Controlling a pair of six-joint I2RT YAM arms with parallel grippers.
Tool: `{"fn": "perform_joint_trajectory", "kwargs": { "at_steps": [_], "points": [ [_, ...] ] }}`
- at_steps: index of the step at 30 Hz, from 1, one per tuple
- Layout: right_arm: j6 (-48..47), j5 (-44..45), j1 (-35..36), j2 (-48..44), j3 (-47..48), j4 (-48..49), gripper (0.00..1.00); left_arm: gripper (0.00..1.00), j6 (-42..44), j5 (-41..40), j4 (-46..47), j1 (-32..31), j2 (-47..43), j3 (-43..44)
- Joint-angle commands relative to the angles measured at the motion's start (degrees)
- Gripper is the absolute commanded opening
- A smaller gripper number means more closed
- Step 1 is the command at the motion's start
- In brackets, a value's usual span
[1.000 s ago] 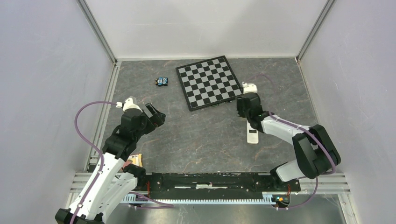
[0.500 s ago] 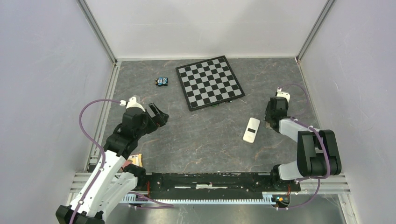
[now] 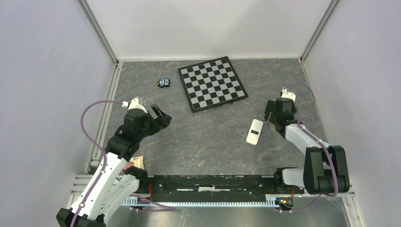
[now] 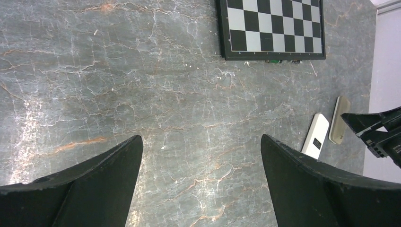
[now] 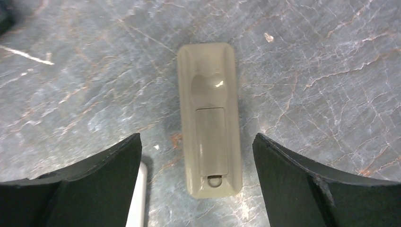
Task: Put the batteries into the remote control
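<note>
Our right arm [image 3: 295, 135] reaches out from its base toward the right side of the grey marbled worktop [image 3: 208, 142]. Its wrist is tipped down and its jaws stand wide apart, holding nothing. Directly beneath them the small rectangular remote control [image 5: 210, 118] lies flat and face down. We see only its tan recessed back, with the battery cover in place and a small round catch at one end (no buttons show from here). Just to its left, with a gap between them, lies a plain white slab with a dark rectangular slot [image 3: 254, 132]. Our left arm [image 3: 118, 146] is bent up over the left side of the worktop, its jaws also spread wide and empty, facing the black-and-white chessboard [image 3: 213, 83]. A second ago the right arm stretched over the white slab near the chessboard's corner. It has since swung to the right, and the slab now lies tilted rather than straight. The left arm has barely shifted.
</note>
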Motion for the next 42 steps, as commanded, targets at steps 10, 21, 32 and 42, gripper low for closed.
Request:
{"fn": "perform_joint_trajectory", "kwargs": {
  "at_steps": [10,21,32,42],
  "points": [
    [17.44,6.78,20.60,-11.05,-7.86,-5.48,0.94,1.00,3.30,1.15,4.02,0.30,-1.62,-0.92],
    [19.98,6.61,22.57,-5.44,-7.26,-4.98,0.92,1.00,3.52,1.24,4.28,0.30,-1.54,-1.08],
    [19.85,4.26,22.59,-1.87,-6.81,-4.14,0.51,1.00,1.83,-1.80,4.99,0.30,-2.74,-2.22],
    [2.26,-17.46,29.56,-2.34,-7.22,14.84,0.33,1.00,1.53,24.89,18.59,0.28,6.18,-5.65]
  ]
}}
